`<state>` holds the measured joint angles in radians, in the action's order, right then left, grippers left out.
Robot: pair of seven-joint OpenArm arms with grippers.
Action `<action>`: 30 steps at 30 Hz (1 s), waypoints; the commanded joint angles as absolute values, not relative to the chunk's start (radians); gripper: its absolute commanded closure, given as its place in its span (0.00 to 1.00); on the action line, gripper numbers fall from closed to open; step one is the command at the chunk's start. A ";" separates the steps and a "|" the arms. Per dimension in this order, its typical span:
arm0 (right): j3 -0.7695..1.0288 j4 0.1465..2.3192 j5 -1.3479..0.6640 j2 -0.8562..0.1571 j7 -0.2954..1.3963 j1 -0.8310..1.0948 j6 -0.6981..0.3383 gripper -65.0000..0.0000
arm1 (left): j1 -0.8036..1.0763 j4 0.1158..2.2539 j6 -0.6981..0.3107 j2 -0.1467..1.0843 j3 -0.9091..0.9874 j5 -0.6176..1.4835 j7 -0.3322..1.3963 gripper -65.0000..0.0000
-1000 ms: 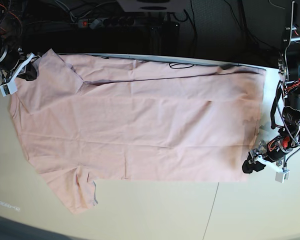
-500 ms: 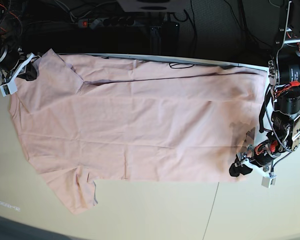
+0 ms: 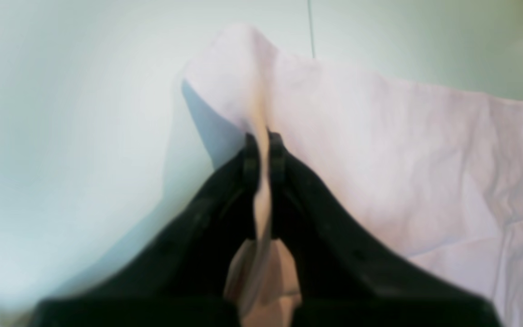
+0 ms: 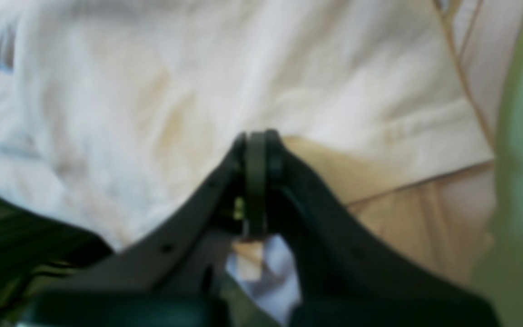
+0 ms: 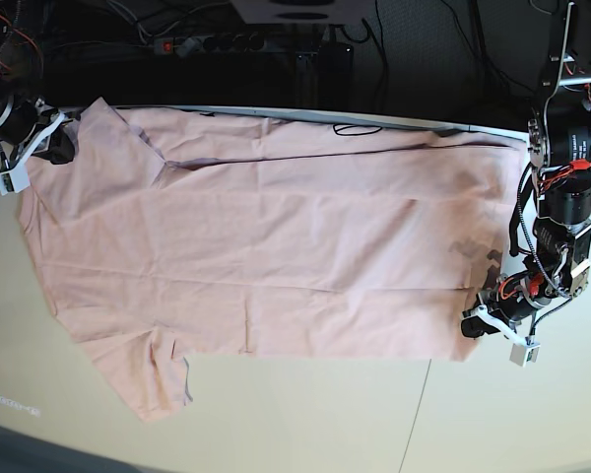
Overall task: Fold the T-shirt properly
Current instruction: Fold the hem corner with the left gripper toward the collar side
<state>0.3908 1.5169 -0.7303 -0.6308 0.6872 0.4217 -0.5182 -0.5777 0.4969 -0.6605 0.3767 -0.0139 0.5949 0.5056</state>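
Firmly pinched T-shirt hem (left hand)

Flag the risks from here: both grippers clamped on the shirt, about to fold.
1. The left gripper pinches only a thin ridge of the T-shirt at its hem corner; it may slip out when lifted.
2. The right gripper is shut on cloth near the shoulder, but that view is blurred, so how many layers it holds is unclear.
3. The free sleeve lies loose and could drag or bunch.
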 commanded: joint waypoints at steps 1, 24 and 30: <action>0.420 1.528 -0.763 -0.656 0.680 0.397 -0.572 1.00 | -0.607 0.513 -0.698 0.385 -0.015 0.595 0.535 1.00; 0.445 1.134 -0.707 -0.686 0.755 -0.202 -0.500 1.00 | -0.600 0.681 -0.698 0.385 -0.015 0.629 0.652 1.00; 0.445 0.759 -0.580 -0.684 0.644 -0.488 -0.500 0.90 | -0.601 0.693 -0.698 0.385 -0.125 0.642 0.669 1.00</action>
<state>0.4385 0.7364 -0.5682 -0.6540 0.6655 -0.4633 -0.5003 -0.5682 0.6735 -0.6662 0.3756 -0.1295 0.6270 0.6842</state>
